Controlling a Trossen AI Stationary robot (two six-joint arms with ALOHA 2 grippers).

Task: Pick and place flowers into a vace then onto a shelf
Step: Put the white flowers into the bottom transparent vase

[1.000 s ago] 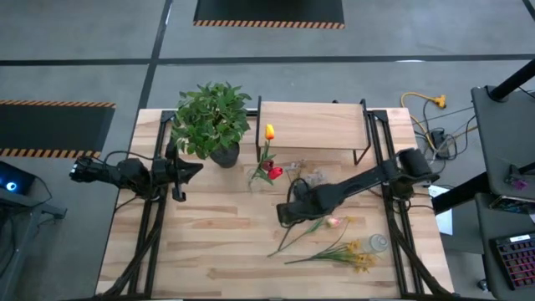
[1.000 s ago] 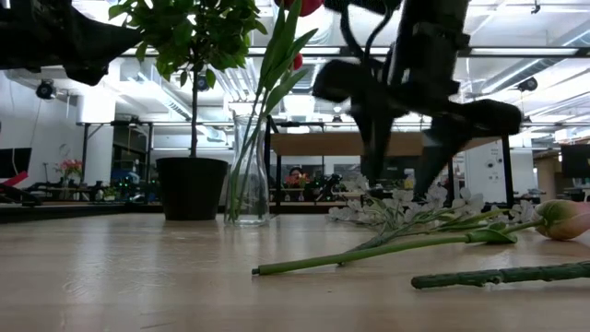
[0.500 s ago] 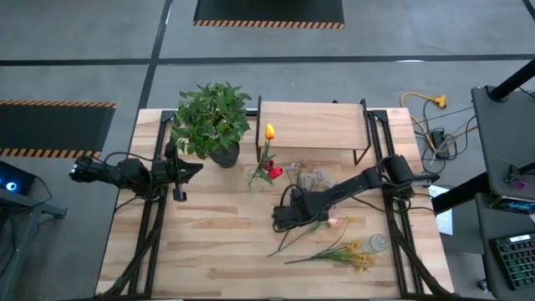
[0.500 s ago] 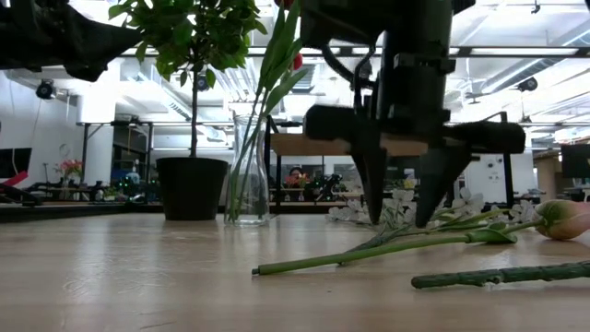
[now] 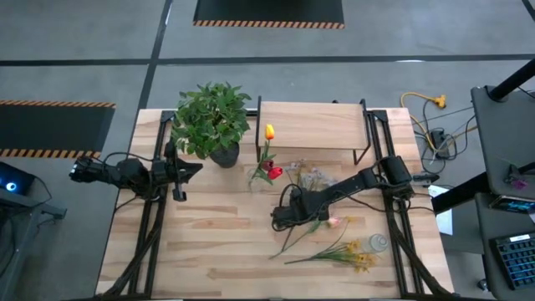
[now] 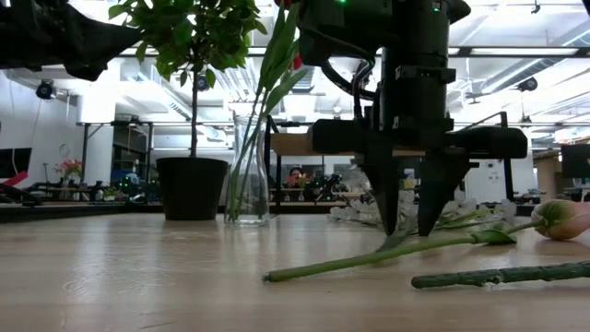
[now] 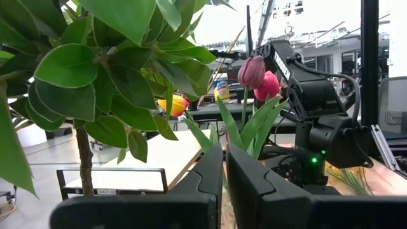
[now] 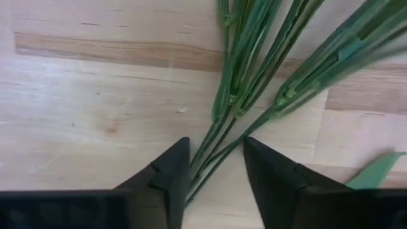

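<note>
Cut flowers lie on the slatted table at right: a pink bud point(image 5: 334, 221) on a long stem point(image 6: 369, 256), pale sprigs point(image 5: 313, 177) and yellow clusters point(image 5: 358, 255). My right gripper point(image 5: 288, 216) points down over their stems, open, one finger on each side of them point(image 6: 407, 226). A glass vase point(image 6: 249, 171) holding red and yellow tulips point(image 5: 267, 163) stands in front of the shelf point(image 5: 311, 125). My left gripper point(image 5: 196, 167) waits shut at the table's left, beside the potted plant. My right gripper comes from above, pointing down, its fingers astride the green stems point(image 8: 219, 137), which lie on the table. The stems run close along the inner side of one finger point(image 8: 175, 168). I cannot tell whether they touch it.
A bushy potted plant point(image 5: 213, 121) stands at the far left, next to the vase. A small clear object point(image 5: 378, 242) lies near the yellow clusters. A thick green stem point(image 6: 498, 275) lies nearest the low camera. Bare wood shows across the table's near left.
My right gripper has come down onto the stems and its fingers have drawn closer together around them. The pink bud's stem has shifted slightly on the table at its cut end.
</note>
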